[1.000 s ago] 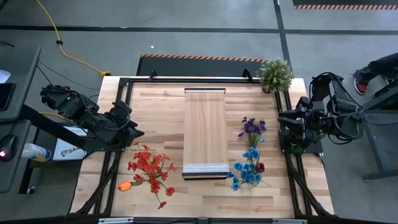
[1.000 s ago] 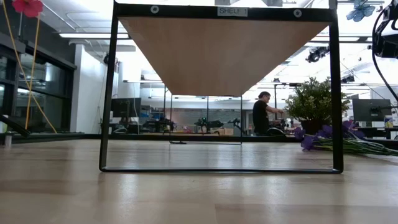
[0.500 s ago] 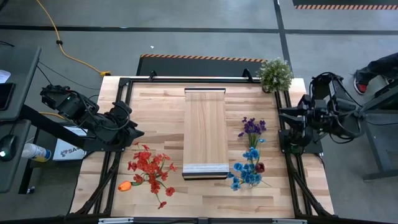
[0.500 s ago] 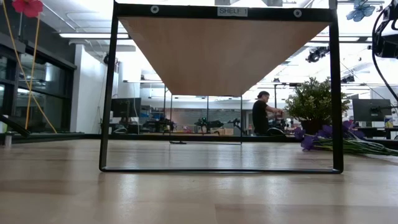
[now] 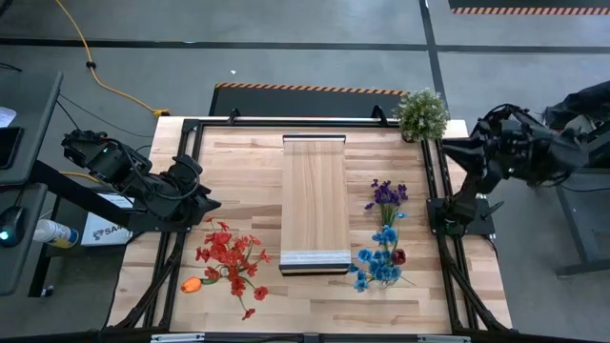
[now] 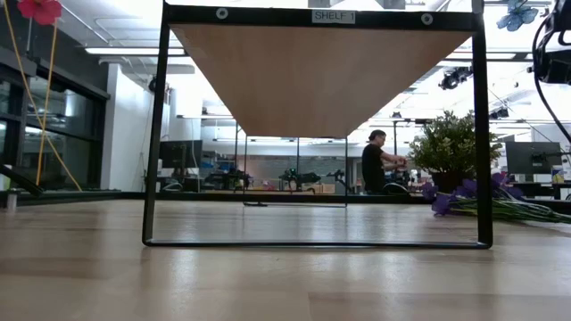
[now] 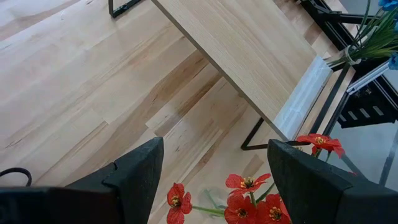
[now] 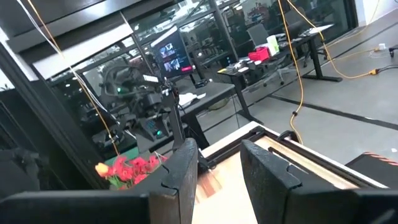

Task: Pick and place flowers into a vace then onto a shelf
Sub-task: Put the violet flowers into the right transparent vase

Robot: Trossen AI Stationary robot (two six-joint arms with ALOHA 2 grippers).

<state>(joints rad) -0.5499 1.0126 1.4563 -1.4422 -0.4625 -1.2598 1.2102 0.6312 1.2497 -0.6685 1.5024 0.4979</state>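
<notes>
Standing upright on the slatted wooden bench point(image 5: 238, 162), red flowers point(image 5: 229, 255) wait beside the left tool point(image 7: 211, 171), spread and empty, ready to pick. Blue and purple flowers point(image 5: 383, 238) flank the raised light-wood shelf point(image 5: 315, 200). The right tool point(image 8: 219, 168) is narrowly parted, empty, aloft at the bench's edge.

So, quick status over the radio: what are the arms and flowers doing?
Left gripper open, empty, above red flowers. Right gripper empty, jaws narrow, off table's right edge. Blue flowers upright, purple flowers flat beside shelf. Clear vase visible under red flowers.

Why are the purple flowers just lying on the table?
Nothing looks broken. The red and blue flowers stand upright either side of the shelf, only the purple flowers lie flat, and a clear vase is in view under the red ones.
</notes>
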